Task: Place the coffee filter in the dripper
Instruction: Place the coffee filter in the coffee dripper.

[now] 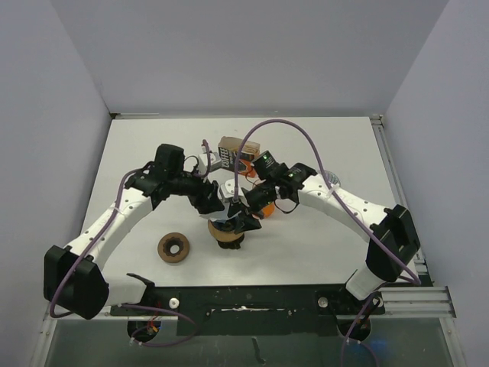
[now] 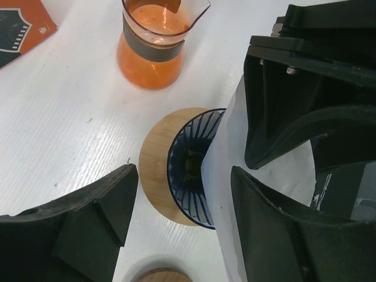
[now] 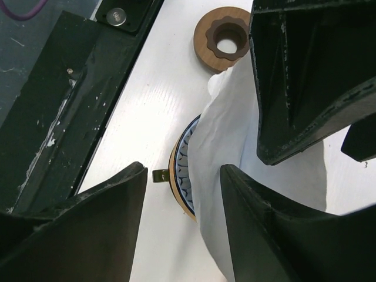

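Observation:
The dripper (image 1: 227, 234), a blue ribbed cone (image 2: 189, 170) on a round wooden base (image 2: 154, 167), stands at the table's middle front. The white paper coffee filter (image 2: 228, 170) rises out of its far side, creased and upright. My left gripper (image 2: 185, 197) is open above the dripper; the filter leans on the inner face of one finger (image 2: 276, 235), while the other finger stays clear of it. My right gripper (image 3: 183, 205) is open too, and the filter (image 3: 226, 138) brushes only one of its fingers (image 3: 276, 235). In the top view both grippers (image 1: 218, 206) (image 1: 243, 222) meet over the dripper.
An orange glass carafe (image 2: 154, 50) stands just behind the dripper. A wooden ring (image 1: 174, 248) lies to its left front. A brown coffee package (image 1: 237, 153) sits further back. The black base rail (image 3: 70, 106) runs along the near table edge.

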Controlling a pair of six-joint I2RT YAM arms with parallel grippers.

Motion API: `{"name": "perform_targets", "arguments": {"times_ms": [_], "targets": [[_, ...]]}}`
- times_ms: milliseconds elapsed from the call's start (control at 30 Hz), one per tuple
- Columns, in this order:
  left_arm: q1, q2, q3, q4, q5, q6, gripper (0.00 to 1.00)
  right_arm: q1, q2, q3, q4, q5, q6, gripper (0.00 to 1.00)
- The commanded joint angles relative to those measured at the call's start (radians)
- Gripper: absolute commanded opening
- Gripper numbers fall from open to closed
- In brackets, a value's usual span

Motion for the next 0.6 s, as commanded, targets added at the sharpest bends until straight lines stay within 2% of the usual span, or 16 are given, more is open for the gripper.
{"name": "perform_targets", "arguments": {"times_ms": [0,567], "targets": [[0.011,0.001,-0.020,0.103,0.004,-0.044,0.63,0.020,-0.050,-0.022,0.063,0.011,-0.002,0.54],[0.013,-0.005,-0.113,0.198,-0.067,-0.052,0.64,0.040,-0.009,-0.032,0.076,0.037,0.002,0.55]]}}
